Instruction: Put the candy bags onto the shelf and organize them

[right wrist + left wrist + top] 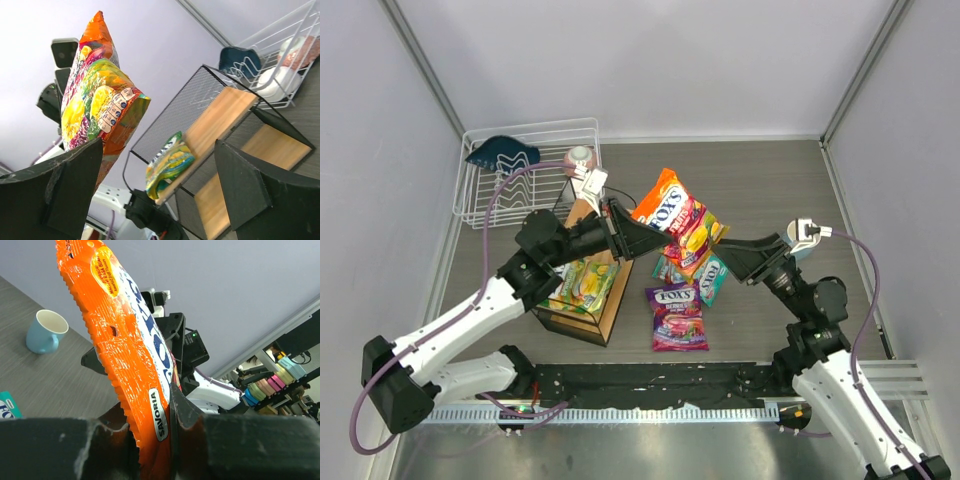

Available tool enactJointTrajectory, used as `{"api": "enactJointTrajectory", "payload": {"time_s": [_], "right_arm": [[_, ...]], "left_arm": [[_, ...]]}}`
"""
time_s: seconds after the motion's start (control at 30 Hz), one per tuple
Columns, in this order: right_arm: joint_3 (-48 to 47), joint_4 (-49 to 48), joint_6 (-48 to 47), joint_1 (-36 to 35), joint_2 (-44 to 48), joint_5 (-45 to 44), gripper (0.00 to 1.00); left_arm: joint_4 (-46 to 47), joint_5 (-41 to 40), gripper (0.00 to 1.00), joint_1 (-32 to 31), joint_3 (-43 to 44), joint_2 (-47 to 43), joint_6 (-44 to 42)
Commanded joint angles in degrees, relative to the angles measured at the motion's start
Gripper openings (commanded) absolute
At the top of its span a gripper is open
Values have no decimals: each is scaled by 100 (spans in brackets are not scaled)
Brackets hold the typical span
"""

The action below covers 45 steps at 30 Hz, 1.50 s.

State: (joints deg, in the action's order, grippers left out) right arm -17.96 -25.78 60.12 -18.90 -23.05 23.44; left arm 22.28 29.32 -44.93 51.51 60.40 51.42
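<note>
the left gripper (155,440) was clamped narrow on one edge of the glossy orange-red fox's candy bag (120,340), held aloft just right of the small black wire shelf with light wooden boards (613,305). the right gripper (728,255) stood wide open beside the bag, holding nothing. a yellow-green candy bag (582,285) lay on the shelf. the held bag would best be swung over a free board, laid flat beside that one, and only then released.

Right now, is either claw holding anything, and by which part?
The left claw pinches the orange candy bag by one edge. The right claw is open, holding nothing.
</note>
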Motion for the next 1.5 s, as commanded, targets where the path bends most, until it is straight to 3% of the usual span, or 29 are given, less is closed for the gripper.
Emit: {"api": "enactJointTrajectory", "payload": {"time_s": [0.0, 0.33, 0.77, 1.03, 1.17, 1.43, 1.47], "right_arm": [[222, -1358, 772, 0, -209, -33, 98], [178, -2510, 1317, -9, -683, 64, 98], [126, -2950, 1670, -35, -973, 38, 94], [90, -3038, 1679, -97, -1176, 29, 69], [117, -3038, 1670, -114, -1149, 11, 52], [126, -2748, 1538, -114, -982, -42, 36], [117, -2731, 1529, -114, -974, -59, 34]], "left_arm": [[900, -49, 0, 10, -9, 7, 149], [1173, -31, 0, 10, 26, 244, 237], [1612, -76, 1, -165, 202, 797, 369], [1744, -102, 0, -236, 255, 982, 369], [1727, -102, 0, -236, 255, 1009, 334], [1534, -234, 1, -227, 123, 850, 114], [1516, -234, 8, -236, 114, 833, 105]]}}
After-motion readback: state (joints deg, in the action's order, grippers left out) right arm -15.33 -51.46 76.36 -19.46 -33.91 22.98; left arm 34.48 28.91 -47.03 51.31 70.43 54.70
